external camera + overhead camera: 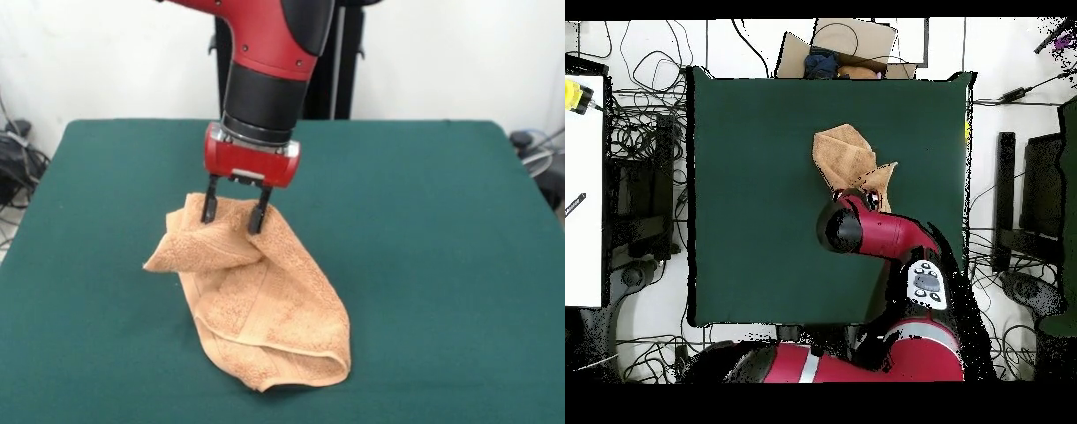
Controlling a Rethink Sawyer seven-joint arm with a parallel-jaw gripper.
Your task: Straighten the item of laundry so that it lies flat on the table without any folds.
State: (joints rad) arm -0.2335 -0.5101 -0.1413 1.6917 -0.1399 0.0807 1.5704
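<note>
The orange-tan towel (260, 305) lies crumpled and folded on the green table (441, 221), a little left of centre. Its far end is pulled up into a peak, and its near end rests doubled over on the table. My gripper (235, 210) comes down from above, with its two black fingers (209, 205) on either side of the raised peak, holding it. A loose flap hangs to the left of the peak. In the overhead view the towel (845, 160) shows just beyond the arm's wrist, which hides the gripper. No white tags show.
The table (755, 200) spreads wide around the towel. Cables and boxes (640, 200) lie off the table's sides. A cardboard box (850, 45) sits beyond the far edge in the overhead view.
</note>
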